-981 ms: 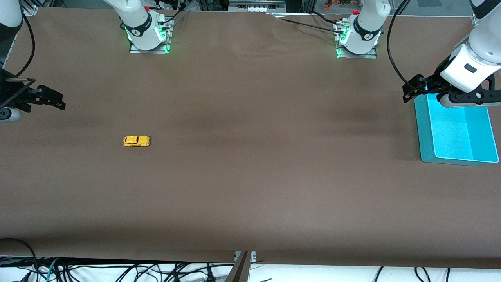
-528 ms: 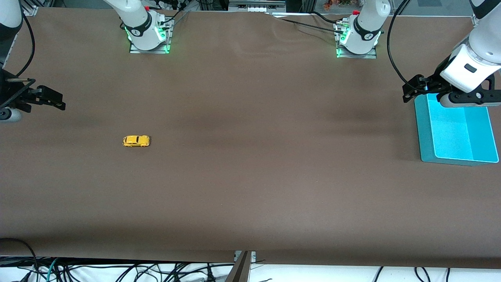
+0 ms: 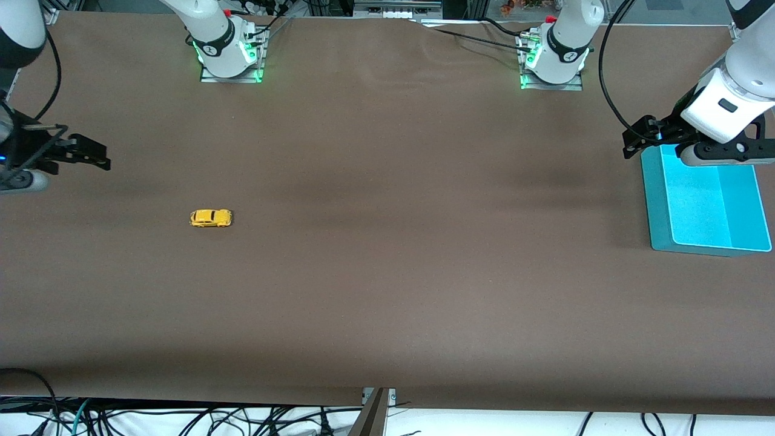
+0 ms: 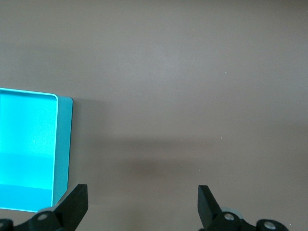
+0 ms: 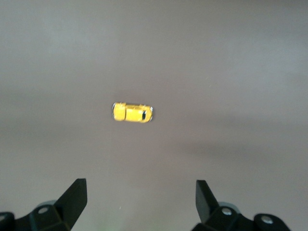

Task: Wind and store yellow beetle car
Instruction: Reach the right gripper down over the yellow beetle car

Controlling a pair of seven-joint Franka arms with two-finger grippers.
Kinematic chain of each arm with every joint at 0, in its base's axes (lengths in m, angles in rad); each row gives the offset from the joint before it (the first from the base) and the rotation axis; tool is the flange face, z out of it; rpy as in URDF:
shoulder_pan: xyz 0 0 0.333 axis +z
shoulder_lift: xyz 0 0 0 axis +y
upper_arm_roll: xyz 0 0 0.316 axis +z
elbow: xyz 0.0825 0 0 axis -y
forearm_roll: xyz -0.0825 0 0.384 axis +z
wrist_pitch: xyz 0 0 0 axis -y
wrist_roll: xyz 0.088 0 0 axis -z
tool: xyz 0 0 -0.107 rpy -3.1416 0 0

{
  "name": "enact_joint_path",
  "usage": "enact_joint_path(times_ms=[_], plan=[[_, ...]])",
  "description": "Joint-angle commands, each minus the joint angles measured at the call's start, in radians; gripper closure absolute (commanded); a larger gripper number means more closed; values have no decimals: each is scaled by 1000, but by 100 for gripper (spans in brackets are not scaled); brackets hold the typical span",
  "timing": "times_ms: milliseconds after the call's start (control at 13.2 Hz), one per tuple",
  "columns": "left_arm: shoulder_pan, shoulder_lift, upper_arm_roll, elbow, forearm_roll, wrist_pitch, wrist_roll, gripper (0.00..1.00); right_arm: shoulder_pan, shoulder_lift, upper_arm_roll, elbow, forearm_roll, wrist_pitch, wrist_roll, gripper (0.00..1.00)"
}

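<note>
Jaws spread; blue tray [image 3: 657, 206] holds nothing visible

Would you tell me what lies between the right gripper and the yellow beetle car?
Nothing: only bare brown table separates the open right gripper from the yellow beetle car. The front view and the right wrist view both show this.

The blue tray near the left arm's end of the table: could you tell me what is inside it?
Nothing shows inside the blue tray; its visible floor is bare. The left gripper, open, hangs over one corner and hides that part.
</note>
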Motion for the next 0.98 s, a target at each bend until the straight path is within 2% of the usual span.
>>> enact_joint_path(times_ms=[0, 226, 377, 528, 679, 906], plan=[[-6, 11, 4, 29, -10, -25, -2, 0, 48, 39, 4, 8, 7, -45, 12, 0], [-6, 11, 3, 29, -10, -25, -2, 0, 109, 97, 5, 11, 12, -36, 17, 0], [-6, 11, 4, 29, -10, -25, -2, 0, 135, 143, 4, 10, 1, -33, -47, 0], [-6, 11, 3, 29, -10, -25, -2, 0, 161, 202, 4, 7, -48, -4, -252, 0], [-6, 11, 4, 29, -10, -25, -2, 0, 169, 237, 4, -13, -53, 39, -389, 0], [-6, 11, 4, 29, -10, -25, -2, 0, 162, 246, -1, -113, -54, 205, -669, 0]])
